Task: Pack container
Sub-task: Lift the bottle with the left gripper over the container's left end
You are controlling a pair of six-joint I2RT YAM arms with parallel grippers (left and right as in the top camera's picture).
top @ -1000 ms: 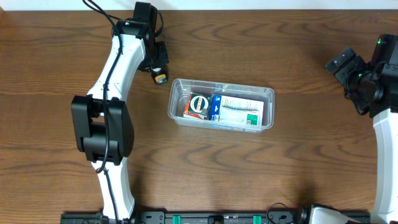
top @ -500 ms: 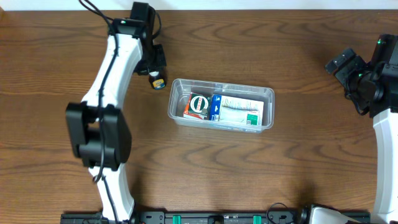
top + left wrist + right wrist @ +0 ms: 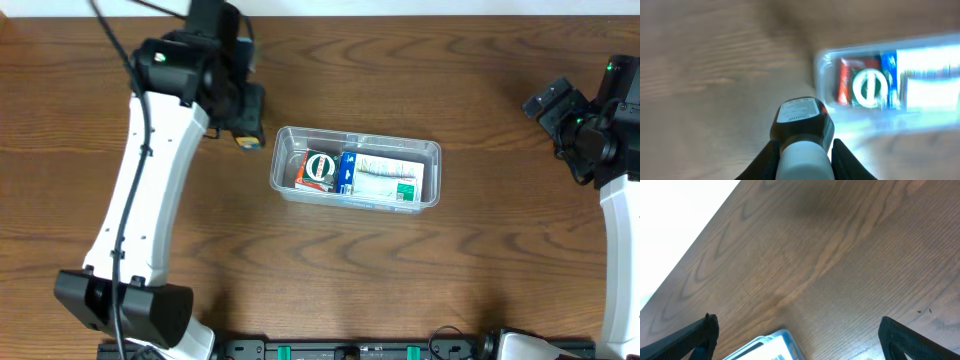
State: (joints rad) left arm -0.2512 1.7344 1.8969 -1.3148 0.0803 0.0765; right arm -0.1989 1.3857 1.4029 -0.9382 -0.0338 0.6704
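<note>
Wrist view shows left gripper (image 3: 805, 156) clamping bottle (image 3: 800, 119) overhead mostly hides; right gripper (image 3: 799, 330) spread wide

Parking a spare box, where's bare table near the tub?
Bare table between the container and the right pincer, and along its near side. Crowded at its left end, where the left pincer grips a bottle.

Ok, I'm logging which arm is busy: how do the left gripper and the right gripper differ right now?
The left gripper is shut on a small dark bottle; the right gripper is open and empty. The left gripper is close by the left end of the container; the right gripper is far off to its right. Both are outside the container.
</note>
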